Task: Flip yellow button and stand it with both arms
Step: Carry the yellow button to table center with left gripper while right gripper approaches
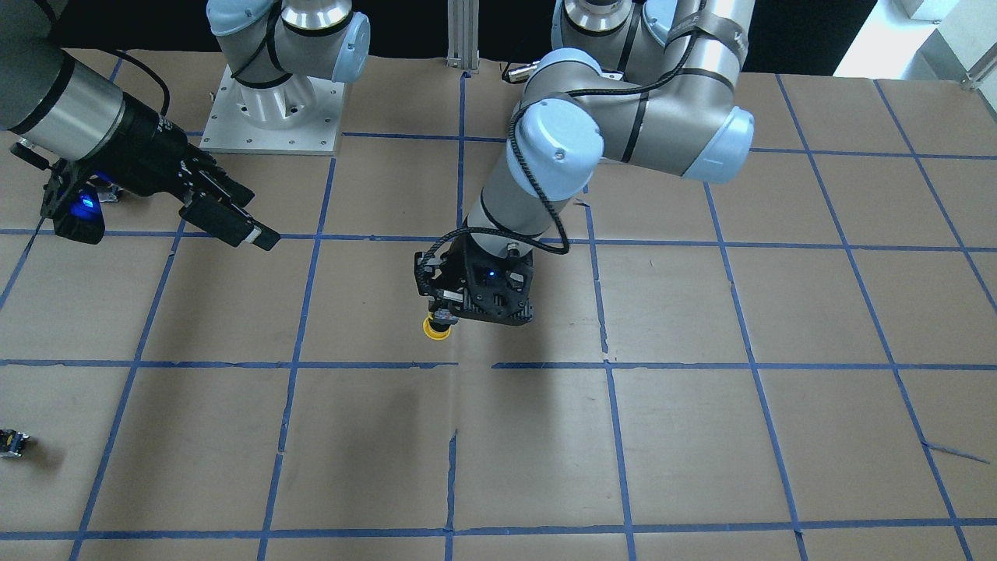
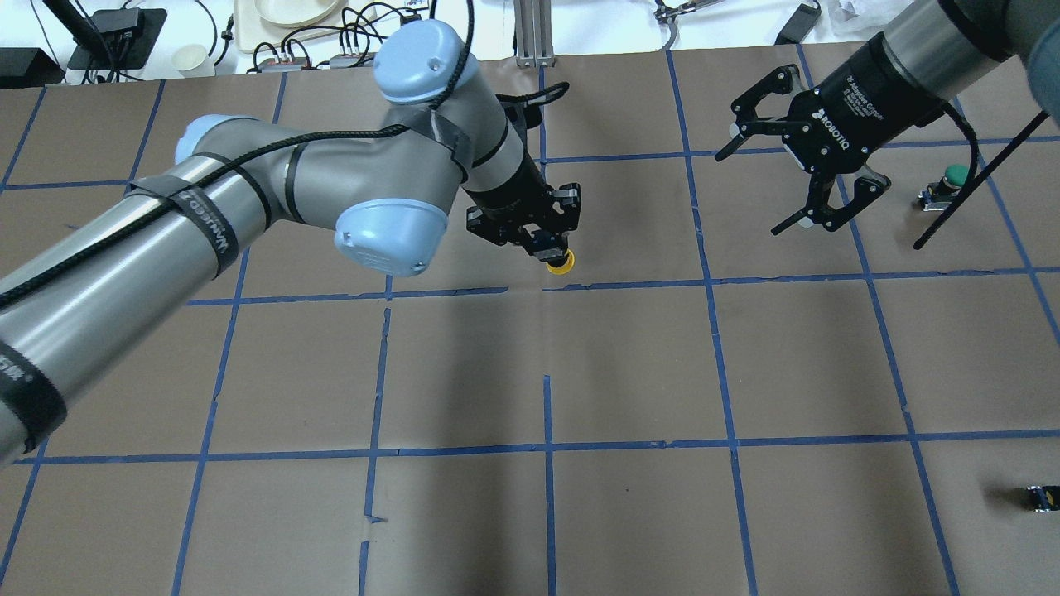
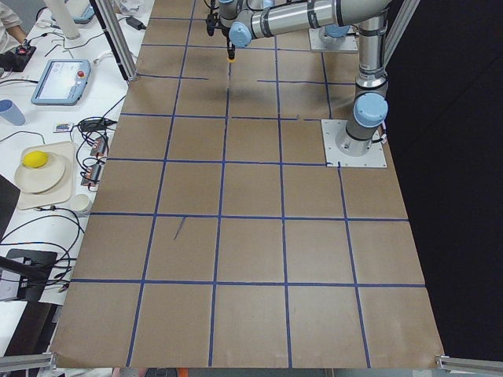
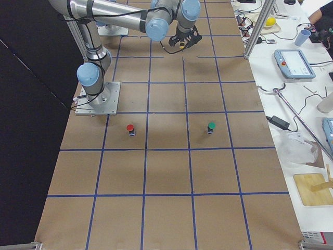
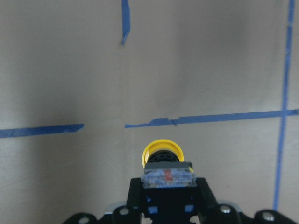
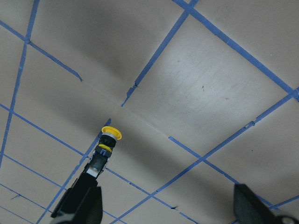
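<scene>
My left gripper (image 2: pixel 546 248) points down over the middle of the table and is shut on the yellow button (image 2: pixel 560 265). It grips the grey-black body, with the yellow cap facing down, well clear of the brown paper. The left wrist view shows the body (image 5: pixel 168 176) between the fingers and the cap (image 5: pixel 162 151) below it. In the front view the cap (image 1: pixel 436 327) sticks out under the left gripper (image 1: pixel 445 315). My right gripper (image 2: pixel 748 194) hangs open and empty far to the button's left in the front view (image 1: pixel 261 218).
A green-capped button (image 2: pixel 956 175) stands beyond the right gripper, and a red-capped button (image 4: pixel 130 128) stands near it. The right arm's base plate (image 1: pixel 269 117) sits at the robot's side.
</scene>
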Action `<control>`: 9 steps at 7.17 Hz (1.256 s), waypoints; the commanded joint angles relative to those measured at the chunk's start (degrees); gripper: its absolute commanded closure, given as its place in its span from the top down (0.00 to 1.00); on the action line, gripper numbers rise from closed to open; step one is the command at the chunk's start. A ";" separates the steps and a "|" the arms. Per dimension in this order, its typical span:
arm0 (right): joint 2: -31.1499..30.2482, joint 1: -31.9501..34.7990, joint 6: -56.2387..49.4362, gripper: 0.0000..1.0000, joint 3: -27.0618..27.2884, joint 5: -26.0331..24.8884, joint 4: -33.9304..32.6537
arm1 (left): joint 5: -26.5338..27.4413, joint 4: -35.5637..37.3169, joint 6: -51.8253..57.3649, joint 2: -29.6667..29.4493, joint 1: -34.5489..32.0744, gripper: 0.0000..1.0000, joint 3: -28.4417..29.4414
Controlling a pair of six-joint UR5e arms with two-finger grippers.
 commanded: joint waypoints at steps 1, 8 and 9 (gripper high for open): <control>0.09 -2.40 -0.43 1.00 -0.63 0.68 -0.71 | -13.81 -0.31 3.30 5.63 4.61 0.10 -2.67; 1.32 -2.34 15.27 1.00 0.33 16.76 0.08 | -68.31 31.83 -10.40 6.01 16.81 0.07 -23.94; 1.32 -1.11 16.17 1.00 0.34 17.21 0.25 | -72.29 32.12 -10.48 6.62 17.27 0.06 -24.13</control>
